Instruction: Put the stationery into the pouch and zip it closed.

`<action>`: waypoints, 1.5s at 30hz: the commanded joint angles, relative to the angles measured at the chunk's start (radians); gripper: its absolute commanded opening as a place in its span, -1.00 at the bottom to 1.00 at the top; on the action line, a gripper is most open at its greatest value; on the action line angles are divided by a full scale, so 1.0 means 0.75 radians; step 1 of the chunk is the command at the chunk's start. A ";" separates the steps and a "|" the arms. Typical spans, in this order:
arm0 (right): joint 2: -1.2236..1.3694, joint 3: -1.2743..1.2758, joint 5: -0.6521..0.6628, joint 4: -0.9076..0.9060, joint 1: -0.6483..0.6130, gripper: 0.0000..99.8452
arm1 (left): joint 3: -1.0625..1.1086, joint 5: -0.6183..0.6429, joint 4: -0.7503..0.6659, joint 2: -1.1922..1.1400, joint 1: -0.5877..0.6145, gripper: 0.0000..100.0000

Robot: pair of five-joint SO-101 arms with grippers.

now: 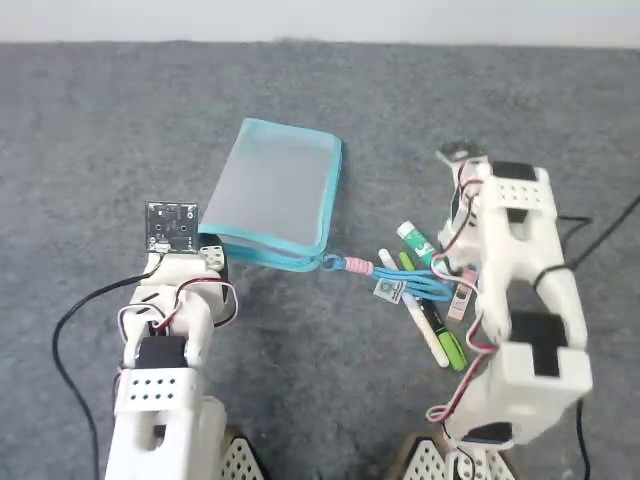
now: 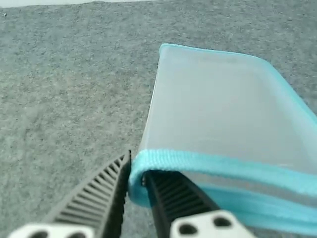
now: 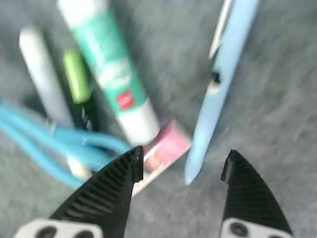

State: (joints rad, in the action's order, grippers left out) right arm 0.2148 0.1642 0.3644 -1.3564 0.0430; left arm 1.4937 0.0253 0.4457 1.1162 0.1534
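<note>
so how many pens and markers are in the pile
3: white pen and green marker beside the glue tube, light blue pen on its other side; the right arm may hide more.

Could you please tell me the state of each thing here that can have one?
pouch: flat on the table, near edge looks unzipped.
left gripper: jaws shut on the pouch's edge.
right gripper: jaws open, above the stationery.
stationery: loose on the table, outside the pouch.
</note>
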 commanded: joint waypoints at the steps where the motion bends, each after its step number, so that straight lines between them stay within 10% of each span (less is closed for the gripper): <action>1: 0.048 -0.172 -0.027 0.046 0.009 -0.52 | -0.062 0.014 0.000 0.031 -0.002 -0.98; 28: 0.118 -0.385 -0.025 -0.136 0.154 -0.99 | 0.028 0.027 -0.135 0.029 -0.131 -0.98; 45: -1.048 0.282 0.221 -0.447 -0.494 -0.99 | -0.013 0.196 -0.141 0.018 -0.336 -0.98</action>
State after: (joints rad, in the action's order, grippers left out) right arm -0.4388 0.3084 0.4841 -1.6617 -0.2056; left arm 1.5336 0.1649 0.3828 1.1162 -0.0844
